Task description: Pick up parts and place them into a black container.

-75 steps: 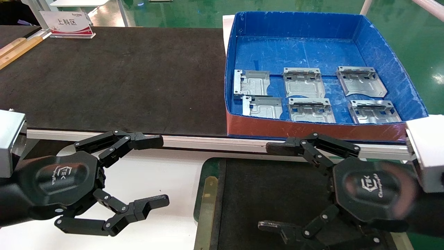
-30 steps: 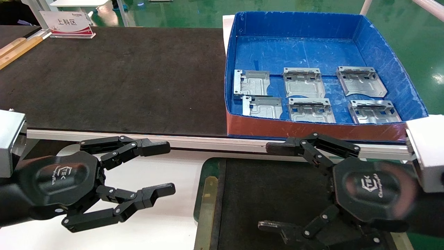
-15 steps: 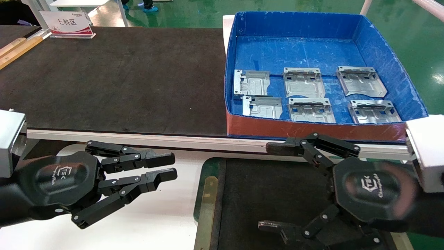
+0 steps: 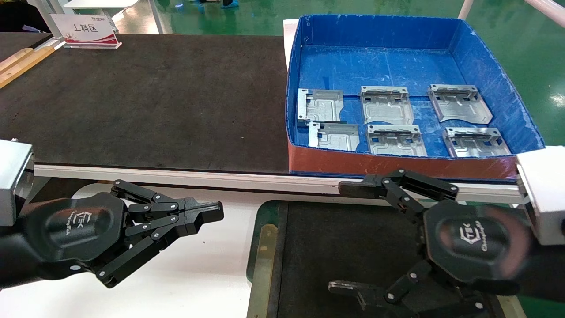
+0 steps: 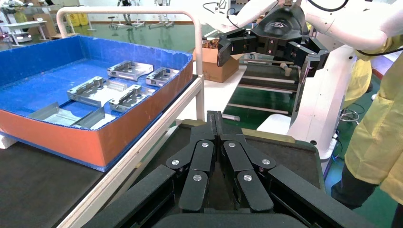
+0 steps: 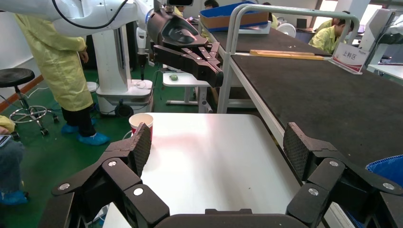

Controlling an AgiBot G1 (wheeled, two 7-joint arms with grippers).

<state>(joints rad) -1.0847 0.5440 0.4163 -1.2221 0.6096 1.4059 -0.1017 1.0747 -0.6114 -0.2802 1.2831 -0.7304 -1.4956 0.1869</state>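
Note:
Several silver stamped-metal parts (image 4: 386,104) lie in two rows in the blue box (image 4: 499,79) at the back right; they also show in the left wrist view (image 5: 97,92). The black container (image 4: 266,211), with a green rim and a brass strip, sits at the front under my right gripper; nothing shows on its visible floor. My left gripper (image 4: 216,211) is shut and empty over the white table, left of the container. It also shows in its wrist view (image 5: 214,116). My right gripper (image 4: 344,238) is wide open and empty above the container, seen too in its wrist view (image 6: 218,142).
A large black mat (image 4: 154,97) covers the bench left of the blue box, with a sign (image 4: 86,30) at its far corner. A white table (image 4: 198,274) lies under my left gripper. A paper cup (image 6: 141,121) stands at its edge. People in yellow coats stand nearby.
My left gripper's fingers have closed from wide open to fully shut, on nothing. The right arm, the parts and the container have not moved.

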